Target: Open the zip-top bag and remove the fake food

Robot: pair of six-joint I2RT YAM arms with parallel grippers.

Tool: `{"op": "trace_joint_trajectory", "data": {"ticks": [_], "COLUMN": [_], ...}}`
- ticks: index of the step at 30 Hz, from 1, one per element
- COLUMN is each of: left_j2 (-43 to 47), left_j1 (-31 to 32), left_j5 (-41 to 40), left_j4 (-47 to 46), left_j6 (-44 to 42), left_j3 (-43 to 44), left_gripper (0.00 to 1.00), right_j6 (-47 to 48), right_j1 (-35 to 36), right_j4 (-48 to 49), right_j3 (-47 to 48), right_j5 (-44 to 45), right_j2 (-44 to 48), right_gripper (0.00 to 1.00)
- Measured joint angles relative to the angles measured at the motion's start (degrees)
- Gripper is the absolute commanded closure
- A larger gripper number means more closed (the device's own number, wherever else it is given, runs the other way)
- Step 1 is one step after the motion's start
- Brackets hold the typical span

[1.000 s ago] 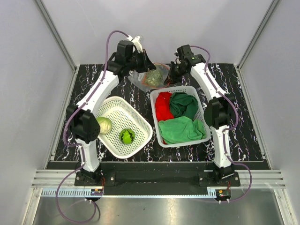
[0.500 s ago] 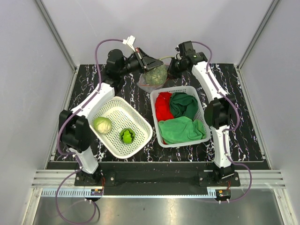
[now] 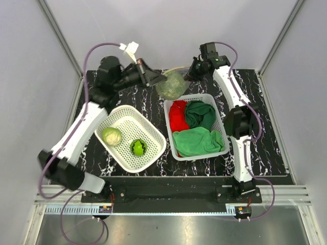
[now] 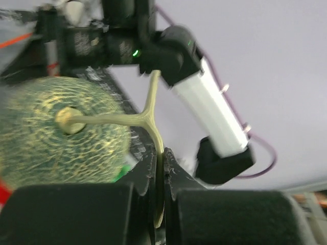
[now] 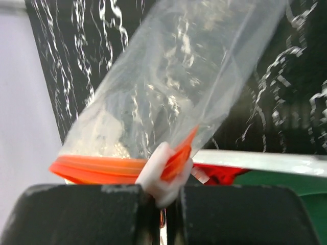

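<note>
A grey-green netted toy melon (image 3: 171, 84), one piece of the fake food, hangs above the table's far middle. My left gripper (image 3: 155, 78) is shut on its pale T-shaped stem (image 4: 147, 118), which runs between the fingers (image 4: 172, 168); the melon (image 4: 53, 135) fills the left of the left wrist view. My right gripper (image 3: 190, 73) is shut on the white slider (image 5: 162, 176) of the clear zip-top bag (image 5: 179, 76), at its orange zip strip (image 5: 99, 167). The bag hangs crumpled below the jaws. Whether the melon is fully out of it I cannot tell.
A white perforated basket (image 3: 124, 115) at the near left holds a pale cabbage-like ball (image 3: 112, 136) and a bright green ball (image 3: 138, 148). Another white basket (image 3: 210, 98) right of the middle holds red and green cloths (image 3: 196, 140). Grey walls enclose the black marbled table (image 3: 265, 132).
The left arm has swung out to the left and its gripper has turned sideways, still holding the melon's stem. The right gripper has risen slightly with the bag.
</note>
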State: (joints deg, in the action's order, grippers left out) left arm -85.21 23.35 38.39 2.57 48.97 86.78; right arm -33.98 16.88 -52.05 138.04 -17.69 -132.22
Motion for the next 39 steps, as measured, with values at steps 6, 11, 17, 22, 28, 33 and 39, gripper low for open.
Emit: {"op": "trace_joint_trajectory", "data": {"ticks": [6, 11, 17, 22, 28, 33, 39], "left_j2": [14.99, 14.86, 8.35, 5.14, 4.46, 7.72, 19.80], "left_j1": [-0.39, -2.62, -4.83, -5.27, -5.88, -5.79, -5.03], "left_j5": [-9.64, -15.15, -20.26, -23.56, -27.47, -28.41, -28.22], "left_j4": [16.59, 23.58, 28.11, 27.65, 27.41, 28.22, 30.36], "left_j6": [-14.60, -19.65, -22.99, -23.91, -21.94, -20.06, -15.63], "left_j3": [-9.03, -17.66, -22.88, -22.93, -25.24, -27.98, -29.18], "left_gripper": [1.00, 1.00, 1.00, 0.96, 0.30, 0.05, 0.01], "right_j6": [-0.81, 0.09, 1.01, 1.18, 1.55, 3.23, 4.85], "right_j1": [-4.50, -7.39, -7.28, -6.91, -6.78, -5.88, -3.93], "right_j4": [1.55, 1.29, 0.28, -2.95, -6.21, -7.85, -8.17], "right_j3": [4.28, 3.98, -2.73, -8.81, -13.22, -18.10, -30.56], "right_j5": [0.02, -0.39, -0.28, 1.18, 3.76, 5.73, 6.56], "right_j2": [-3.08, -4.15, -1.44, 3.80, 14.19, 22.64, 32.57], "right_gripper": [0.59, 0.30, 0.11, 0.02, 0.00, 0.01, 0.00]}}
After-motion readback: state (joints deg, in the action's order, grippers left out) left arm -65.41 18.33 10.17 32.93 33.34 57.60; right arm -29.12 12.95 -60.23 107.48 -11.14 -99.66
